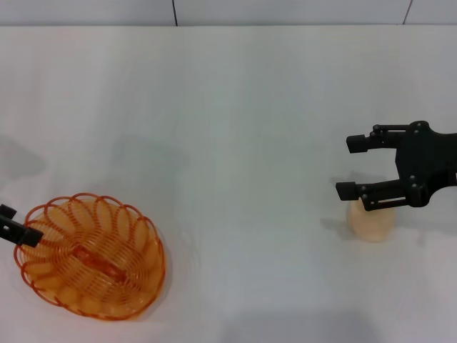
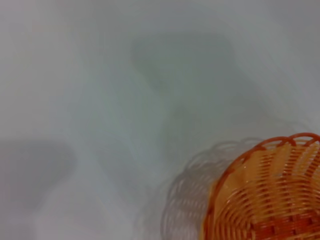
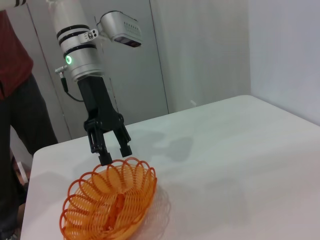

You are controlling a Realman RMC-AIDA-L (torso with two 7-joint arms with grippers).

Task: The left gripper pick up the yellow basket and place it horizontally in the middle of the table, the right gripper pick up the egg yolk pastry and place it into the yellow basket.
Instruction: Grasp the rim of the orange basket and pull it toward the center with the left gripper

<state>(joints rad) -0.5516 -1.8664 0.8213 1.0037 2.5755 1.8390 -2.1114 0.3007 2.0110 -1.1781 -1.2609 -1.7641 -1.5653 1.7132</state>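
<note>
Left gripper (image 3: 111,152) spread wide over the yellow basket (image 1: 91,255) rim (no legible markings). Right gripper (image 1: 353,166) gaping, empty, above the egg yolk pastry (image 1: 371,221).

table (image 1: 235,128): bare between basket (image 1: 93,257) and pastry (image 1: 371,221) | left gripper (image 3: 111,152) open over basket's rim, perhaps touching | right gripper (image 1: 351,166) open above pastry

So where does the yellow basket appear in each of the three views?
Head view: yellow basket at lower left, on the table.
Left wrist view: its rim and part of its woven inside, lower right corner.
Right wrist view: lower left, below the left gripper.
Shared landmark: the white table.
</note>
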